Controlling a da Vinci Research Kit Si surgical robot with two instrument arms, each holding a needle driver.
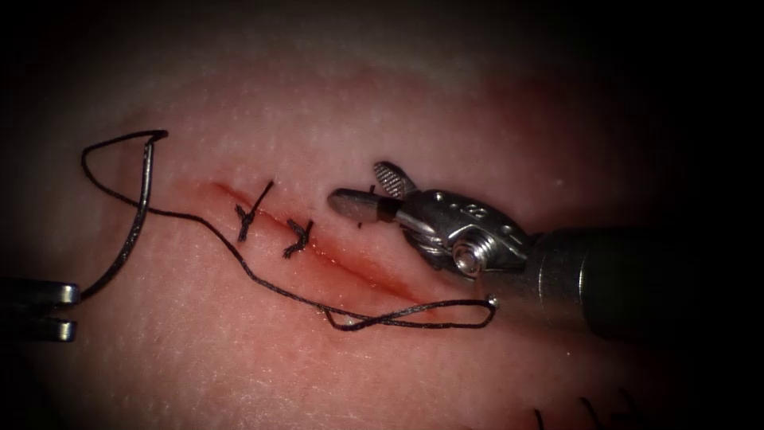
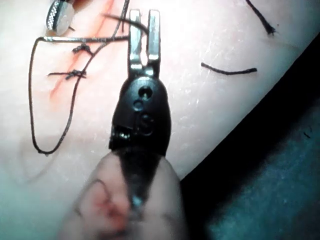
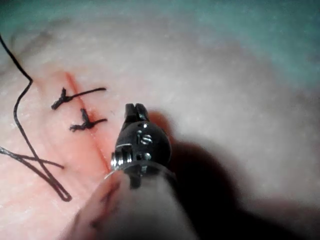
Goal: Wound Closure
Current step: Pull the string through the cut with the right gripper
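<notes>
At the 9 o'clock edge of the endoscope view, we log the left tool [image 1: 60, 312]: its two jaws lie parallel with a clear gap between them. The dark curved needle [image 1: 135, 223] is held above the tissue [image 1: 239, 366] by the left tool's jaws, left of the cut [image 1: 350, 267] and not driven in. One end of the needle meets the upper jaw, and the other rises toward 10 o'clock. The left wrist view also shows the left tool [image 2: 144, 15] with bare tissue visible between its jaws.

Just right of centre, toward 3 o'clock, the right tool [image 1: 358, 185] has its jaws spread wide and holds nothing. It hovers just beside the cut's right edge. We cannot read its jaws in the right wrist view [image 3: 135, 107].

The thread [image 1: 263, 279] leaves the needle's upper end, bends back at 9 o'clock and runs toward 5 o'clock. There it folds into a flat loop across the cut's lower end. Two knotted stitches [image 1: 251, 215] [image 1: 298, 237] cross the upper cut. Red fluid [image 1: 374, 279] lines the cut below them. Cut ends of thread [image 1: 585, 410] lie at 5 o'clock.
</notes>
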